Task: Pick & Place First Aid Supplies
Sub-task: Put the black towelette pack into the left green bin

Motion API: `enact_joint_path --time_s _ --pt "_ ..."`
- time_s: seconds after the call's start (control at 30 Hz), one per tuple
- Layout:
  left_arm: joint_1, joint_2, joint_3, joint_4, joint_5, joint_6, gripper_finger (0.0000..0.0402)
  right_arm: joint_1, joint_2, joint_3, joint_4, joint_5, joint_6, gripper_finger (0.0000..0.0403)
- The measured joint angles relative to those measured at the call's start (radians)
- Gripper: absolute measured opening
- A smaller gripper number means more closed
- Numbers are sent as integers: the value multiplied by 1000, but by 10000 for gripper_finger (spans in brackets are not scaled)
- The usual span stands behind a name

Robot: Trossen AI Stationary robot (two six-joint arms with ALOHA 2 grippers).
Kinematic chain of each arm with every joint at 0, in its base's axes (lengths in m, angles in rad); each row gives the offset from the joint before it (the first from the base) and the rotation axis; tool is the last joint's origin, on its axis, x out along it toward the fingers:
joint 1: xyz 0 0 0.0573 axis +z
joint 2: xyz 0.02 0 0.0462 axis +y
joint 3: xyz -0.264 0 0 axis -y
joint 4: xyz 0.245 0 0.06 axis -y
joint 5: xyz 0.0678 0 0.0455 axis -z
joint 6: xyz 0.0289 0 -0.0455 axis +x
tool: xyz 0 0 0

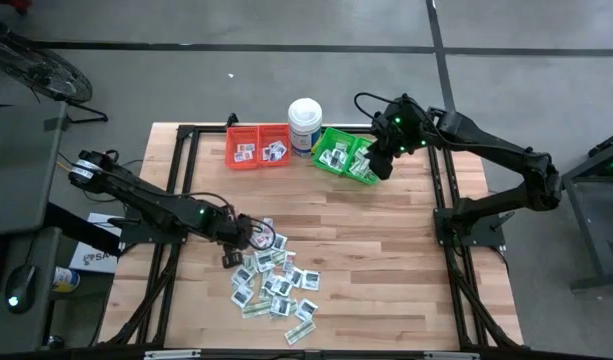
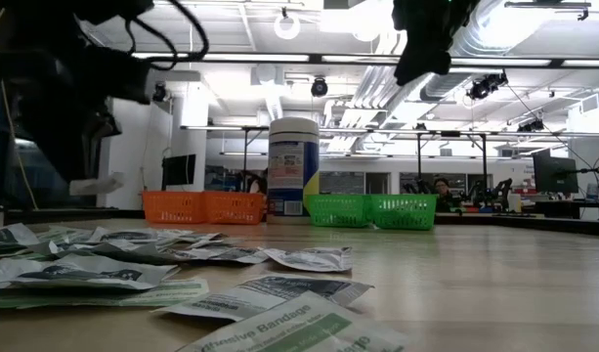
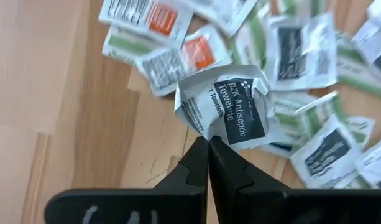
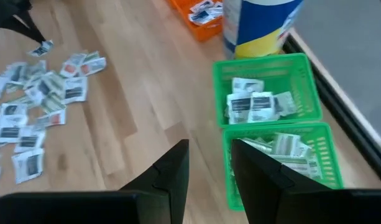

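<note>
The first aid supplies (image 1: pixel 276 285) lie as a loose pile of small flat packets on the wooden table's near middle. My left gripper (image 3: pixel 209 144) is above the pile's left edge, shut on one white packet with a dark label (image 3: pixel 230 106). That packet also shows in the low view (image 2: pixel 96 184), clear of the pile. My right gripper (image 4: pixel 209 168) hangs open over the near edge of the two green bins (image 1: pixel 346 155) at the table's far side, with nothing between its fingers. My left gripper pinches the white packet by an edge at one corner (image 3: pixel 204 132) between its two fingertips. The fingers slant steeply down from above. The crumpled packet hangs off the fingertips, lifted clear of the pile and the table.
Two red bins (image 1: pixel 258 147) with a few packets and a tall white tub (image 1: pixel 305 125) stand at the far edge, left of the green bins, which hold packets too. Bare wood (image 1: pixel 386 250) lies between the pile and the bins.
</note>
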Motion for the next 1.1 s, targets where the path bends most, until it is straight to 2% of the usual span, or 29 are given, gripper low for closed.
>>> enact_joint_path --time_s 0.2,0.33,0.5,0.63,0.73,0.87,0.97,1.1 --pt "0 0 74 -22 -98 25 0 13 0 0 0 -137 69 114" --pt "0 0 120 -34 -243 26 0 83 0 -4 29 -136 115 114" --pt "1 -1 173 -34 -511 -6 0 202 0 -93 276 -91 185 114" --pt "1 -1 211 -21 -711 -17 0 284 0 -189 538 11 253 114" --pt "1 -1 239 -10 -822 -17 0 325 0 -260 725 74 286 114" --pt "1 0 265 22 -923 18 0 364 0 -352 963 110 292 114" --pt "4 0 269 115 -986 104 0 392 7 -408 1094 130 290 114" --pt "40 7 269 297 -981 293 0 424 37 -420 1150 169 288 114"
